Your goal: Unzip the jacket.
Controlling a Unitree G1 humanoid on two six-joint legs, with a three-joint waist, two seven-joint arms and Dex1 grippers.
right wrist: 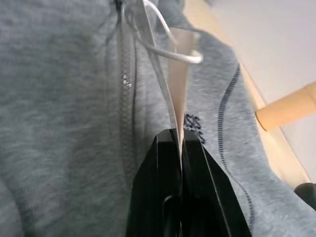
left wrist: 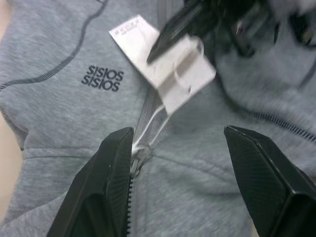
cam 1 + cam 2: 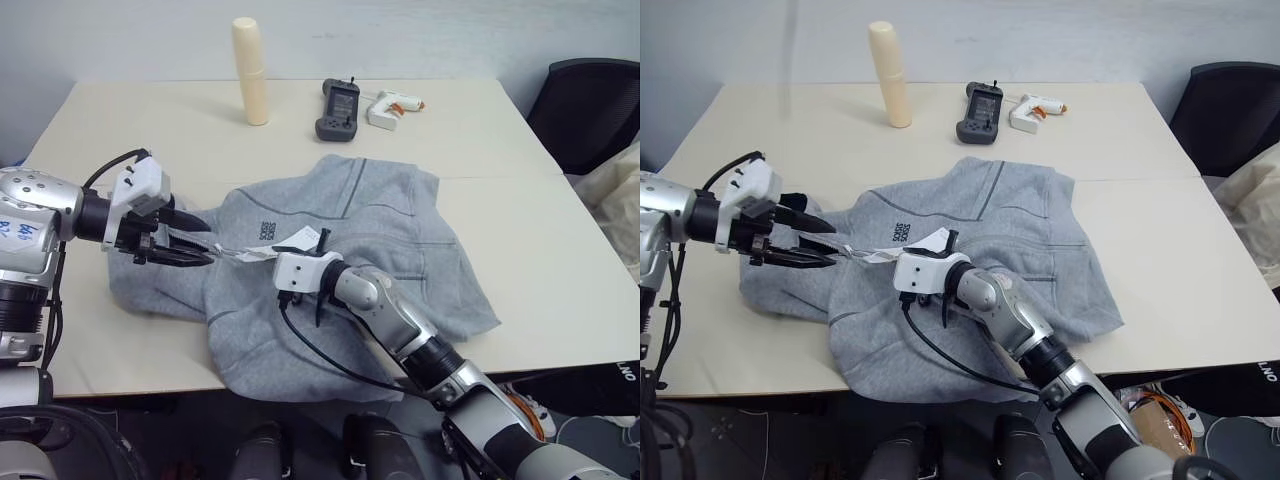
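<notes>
The light-grey jacket lies crumpled on the cream table, chest logo up and its zip closed. White hang tags hang on a cord from the zip pull. My right gripper is shut on the tags, over the jacket's middle. My left gripper stands open at the jacket's left end. One of its fingers sits right beside the zip pull, and grey fabric shows between the jaws.
At the back of the table stand a cream cylinder, a black handheld controller and a white glue gun. A black chair and beige cloth are off the table's right side.
</notes>
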